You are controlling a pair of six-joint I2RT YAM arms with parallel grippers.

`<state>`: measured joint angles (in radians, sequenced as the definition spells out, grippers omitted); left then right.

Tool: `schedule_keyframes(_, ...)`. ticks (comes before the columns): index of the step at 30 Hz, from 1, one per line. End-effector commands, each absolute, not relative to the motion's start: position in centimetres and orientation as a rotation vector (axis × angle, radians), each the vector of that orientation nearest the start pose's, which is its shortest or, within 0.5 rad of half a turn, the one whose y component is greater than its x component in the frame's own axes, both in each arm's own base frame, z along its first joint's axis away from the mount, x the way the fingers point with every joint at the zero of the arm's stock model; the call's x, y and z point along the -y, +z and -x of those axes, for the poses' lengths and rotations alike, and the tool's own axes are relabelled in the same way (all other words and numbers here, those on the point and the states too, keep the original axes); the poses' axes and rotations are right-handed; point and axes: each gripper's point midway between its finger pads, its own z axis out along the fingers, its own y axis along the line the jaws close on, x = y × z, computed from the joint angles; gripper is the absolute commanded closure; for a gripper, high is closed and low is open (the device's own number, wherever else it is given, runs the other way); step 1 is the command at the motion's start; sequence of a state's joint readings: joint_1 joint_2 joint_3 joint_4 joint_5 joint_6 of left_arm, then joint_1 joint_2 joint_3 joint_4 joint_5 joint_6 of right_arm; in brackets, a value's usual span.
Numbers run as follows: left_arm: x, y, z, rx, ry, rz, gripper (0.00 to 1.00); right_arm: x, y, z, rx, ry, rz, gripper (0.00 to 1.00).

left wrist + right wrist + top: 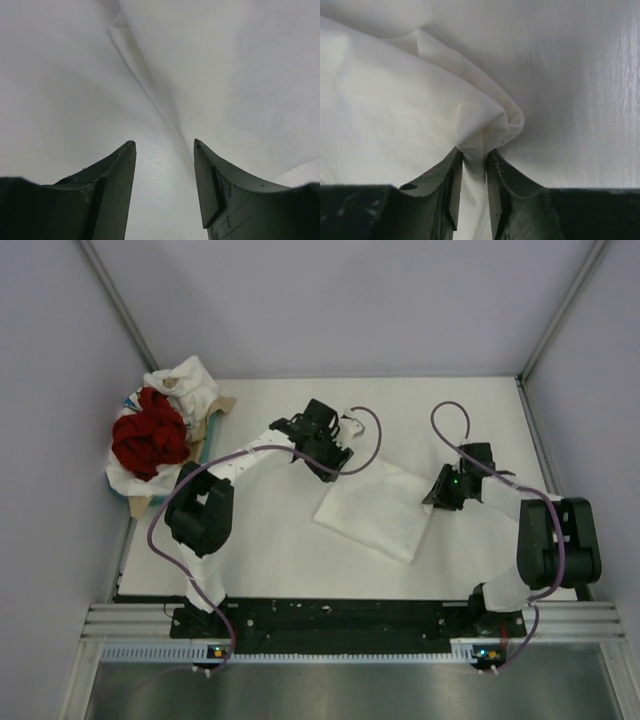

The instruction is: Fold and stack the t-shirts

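left hand [165, 145]: wide, holding nothing, over far corner of white t-shirt [375, 510] | right hand [474, 156]: narrow, pinching its right edge | shirt: folded, mid-worktop [270, 550] | red and white t-shirts [150, 435]: heaped far left

A folded white t-shirt [378, 508] lay on the table [270, 560]. The left gripper [340, 444] was at its eleven o'clock corner, the right gripper [434, 497] at its three o'clock edge. A heap of red t-shirts [148, 438] sat at ten o'clock.
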<state>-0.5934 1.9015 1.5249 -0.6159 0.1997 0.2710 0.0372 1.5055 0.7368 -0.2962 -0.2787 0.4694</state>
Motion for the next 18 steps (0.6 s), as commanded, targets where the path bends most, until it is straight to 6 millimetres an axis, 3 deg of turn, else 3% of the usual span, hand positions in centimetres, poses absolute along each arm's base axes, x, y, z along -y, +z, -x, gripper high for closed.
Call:
schedule_keyframes(1, 27.4, 12.0, -37.6, -2.260, -0.408, -1.061, 0.45, -8.2, 2.2, -32.6, -2.556, 0.620, -0.522, 0.88)
schedule_keyframes(3, 26.7, 11.9, -37.9, -2.268, -0.402, -1.042, 0.46, -8.0, 2.5, -33.7, -2.533, 0.609, -0.513, 1.00)
schedule_keyframes(7, 25.2, 11.9, -38.1, -2.274, -0.381, -1.043, 0.46, -6.8, 3.3, -36.3, -2.535, 0.527, -0.421, 1.00)
schedule_keyframes(14, 22.8, 11.9, -37.1, -2.241, -0.309, -1.105, 0.46, -3.0, 3.8, -38.7, -2.664, 0.211, -0.033, 1.00)
schedule_keyframes(16, 22.0, 11.5, -36.8, -2.245, -0.284, -1.115, 0.46, -1.6, 4.6, -39.9, -2.636, 0.104, 0.076, 1.00)
schedule_keyframes(18, 21.1, 11.2, -36.7, -2.257, -0.258, -1.122, 0.46, 1.0, 5.3, -41.2, -2.613, -0.096, 0.146, 1.00)
